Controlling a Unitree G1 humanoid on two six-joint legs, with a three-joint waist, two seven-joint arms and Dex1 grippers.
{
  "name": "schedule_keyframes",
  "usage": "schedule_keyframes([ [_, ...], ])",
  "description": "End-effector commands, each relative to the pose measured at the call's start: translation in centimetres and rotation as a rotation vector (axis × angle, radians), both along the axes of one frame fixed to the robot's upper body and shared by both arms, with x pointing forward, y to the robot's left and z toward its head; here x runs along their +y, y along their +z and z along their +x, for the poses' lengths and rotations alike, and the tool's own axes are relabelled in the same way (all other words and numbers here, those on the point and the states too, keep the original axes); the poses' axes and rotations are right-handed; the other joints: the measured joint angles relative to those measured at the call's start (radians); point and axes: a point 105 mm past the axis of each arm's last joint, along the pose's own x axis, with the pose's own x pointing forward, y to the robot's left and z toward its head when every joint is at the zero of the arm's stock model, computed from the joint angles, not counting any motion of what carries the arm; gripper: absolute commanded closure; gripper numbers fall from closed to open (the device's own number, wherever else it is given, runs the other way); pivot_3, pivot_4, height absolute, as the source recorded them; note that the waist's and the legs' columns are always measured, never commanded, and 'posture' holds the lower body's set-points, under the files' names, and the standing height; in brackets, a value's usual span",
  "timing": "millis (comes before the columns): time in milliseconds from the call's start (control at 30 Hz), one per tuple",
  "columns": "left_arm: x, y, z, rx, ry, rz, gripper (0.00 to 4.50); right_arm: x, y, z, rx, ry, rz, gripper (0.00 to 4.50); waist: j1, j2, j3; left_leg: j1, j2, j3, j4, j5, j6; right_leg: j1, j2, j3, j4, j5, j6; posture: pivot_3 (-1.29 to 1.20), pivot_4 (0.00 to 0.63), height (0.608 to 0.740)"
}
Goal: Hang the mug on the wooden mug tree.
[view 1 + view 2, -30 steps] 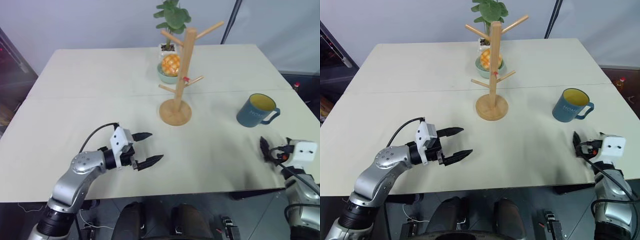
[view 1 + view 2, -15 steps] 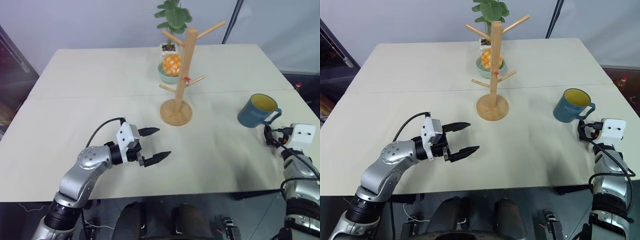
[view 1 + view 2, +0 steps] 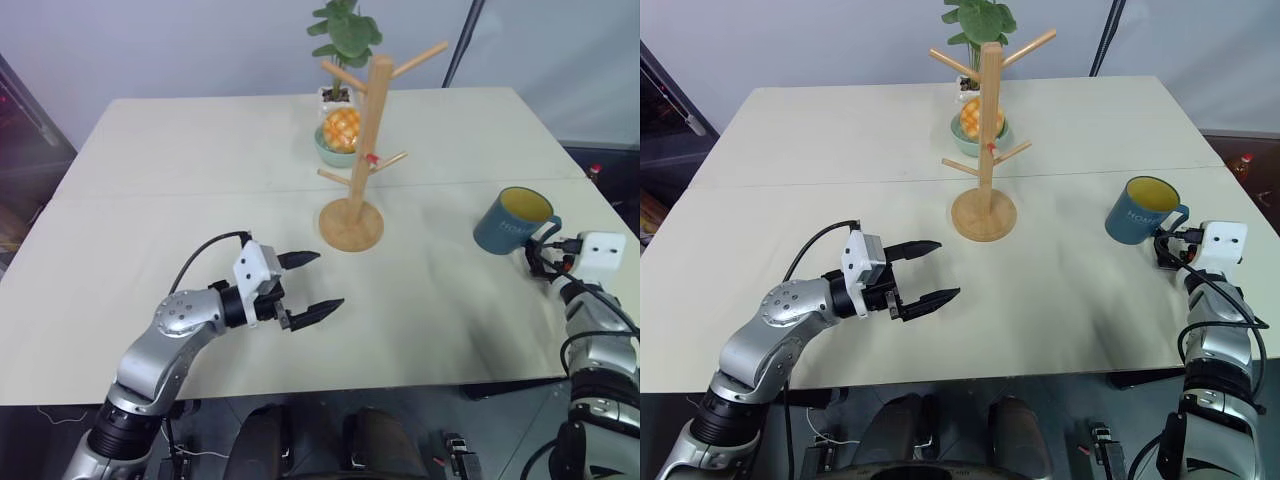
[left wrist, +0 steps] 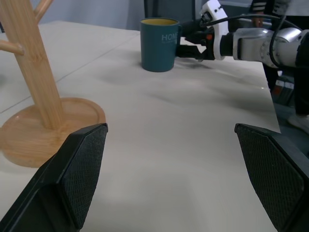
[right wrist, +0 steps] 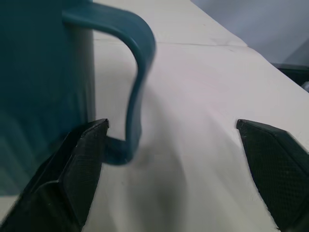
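The dark blue mug (image 3: pixel 512 222) with a yellow inside stands upright on the table's right side, its loop handle (image 5: pixel 137 92) turned toward my right gripper. My right gripper (image 3: pixel 537 256) is level at the handle and open, and the right wrist view has the handle between its two fingers (image 5: pixel 82 169), not pinched. The wooden mug tree (image 3: pixel 366 140) stands mid-table on its round base, pegs bare. My left gripper (image 3: pixel 328 280) hovers open over the table, in front and left of the tree, holding nothing.
A pale green bowl (image 3: pixel 335 148) with an orange fruit and a potted plant (image 3: pixel 345 35) stand just behind the tree. The table's right edge (image 3: pixel 610 215) runs close beside the mug. Bare tabletop lies between mug and tree.
My right gripper has moved forward along the table's right side up to the mug's handle. The mug and the tree have stayed put, and the left arm has barely shifted.
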Motion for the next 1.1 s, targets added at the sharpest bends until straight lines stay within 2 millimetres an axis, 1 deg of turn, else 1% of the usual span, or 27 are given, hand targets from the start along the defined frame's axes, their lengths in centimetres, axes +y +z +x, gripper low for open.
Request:
schedule_keyframes([
  [33,0.1,0.8,-0.2,-0.035,-0.009,-0.002,0.00,0.1,1.7,0.4,-0.049,0.037,-0.017,1.87,0.000,0.000,0.000,0.000,0.000,0.000,0.000,0.000,0.000,0.000,0.000,0.000,0.000,0.000,0.000,0.00,0.150,0.740],
  [200,0.3,0.7,-0.2,-0.035,0.004,0.000,0.00,1.5,2.0,0.7,-0.080,0.122,0.018,4.46,0.000,0.000,0.000,0.000,0.000,0.000,0.000,0.000,0.000,0.000,0.000,0.000,0.000,0.000,0.000,0.00,0.150,0.740],
  [333,0.6,0.6,-0.1,-0.036,0.013,0.003,0.00,2.1,2.6,0.3,-0.100,0.148,0.016,4.46,0.000,0.001,0.000,0.000,0.000,0.000,0.000,0.000,0.000,0.000,0.000,0.000,0.000,0.000,0.000,0.00,0.150,0.740],
  [433,0.8,0.5,-0.1,-0.036,0.021,0.008,0.00,3.2,3.7,-0.2,-0.091,0.203,-0.097,4.46,0.001,0.001,0.000,0.000,0.000,0.000,0.000,0.000,0.000,0.000,0.000,0.000,0.000,0.000,0.000,0.00,0.150,0.740],
  [500,1.1,0.4,0.1,-0.038,0.029,0.014,0.00,5.3,4.8,-0.3,-0.063,0.306,-0.244,4.46,0.001,0.002,0.001,0.000,0.000,0.000,0.000,0.000,0.000,0.000,0.000,0.000,0.000,0.000,0.000,0.00,0.150,0.740],
  [567,1.6,0.4,0.4,-0.043,0.045,0.026,0.00,8.6,6.7,-0.7,-0.061,0.449,-0.429,4.46,-0.001,0.003,0.001,0.000,0.000,0.000,0.000,0.000,0.000,0.000,0.000,0.000,0.000,0.000,0.000,0.00,0.150,0.740],
  [600,1.9,0.4,0.6,-0.046,0.055,0.030,0.00,10.4,8.0,-1.0,-0.078,0.526,-0.511,4.46,-0.002,0.005,0.002,0.000,0.000,0.000,0.000,0.000,0.000,-0.001,0.000,0.000,0.000,0.000,0.000,0.00,0.150,0.740],
  [633,2.2,0.4,0.8,-0.049,0.064,0.033,0.00,11.9,8.9,-1.3,-0.091,0.582,-0.570,4.46,-0.004,0.005,0.002,0.000,0.000,0.000,0.000,0.000,0.000,-0.001,0.000,0.000,0.000,0.000,0.000,0.00,0.150,0.740],
  [700,2.8,0.6,1.2,-0.059,0.080,0.039,0.00,15.5,11.2,-2.0,-0.129,0.708,-0.687,4.46,-0.005,0.005,0.002,0.000,0.001,0.000,0.000,0.000,-0.001,-0.001,0.001,0.001,0.001,0.000,0.000,0.00,0.150,0.740],
  [800,3.5,0.9,1.7,-0.072,0.096,0.044,0.00,19.5,13.1,-3.0,-0.148,0.827,-0.779,4.46,0.001,0.004,0.002,0.000,0.002,-0.001,0.000,0.001,-0.001,-0.001,0.002,0.000,0.001,0.000,0.000,0.00,0.150,0.740],
  [967,4.2,1.8,2.6,-0.081,0.138,-0.004,0.00,23.3,15.3,-3.6,-0.171,0.850,-0.839,4.46,0.007,0.000,0.004,-0.002,0.000,-0.002,0.000,0.000,-0.001,-0.001,-0.001,0.000,0.000,0.000,0.000,0.00,0.150,0.740],
  [1033,4.3,2.0,2.7,-0.082,0.145,-0.012,0.00,24.3,15.9,-3.6,-0.177,0.862,-0.834,4.46,0.004,-0.001,0.004,-0.002,0.000,-0.001,0.001,0.000,0.000,-0.002,-0.001,0.000,-0.001,0.000,0.000,0.00,0.150,0.740],
  [1100,4.5,2.3,2.7,-0.086,0.158,-0.024,0.00,25.0,16.5,-3.3,-0.174,0.843,-0.839,4.46,0.003,0.000,0.004,-0.002,0.000,-0.001,0.001,0.000,0.000,-0.001,-0.002,-0.001,-0.001,0.000,0.000,0.00,0.150,0.740],
])
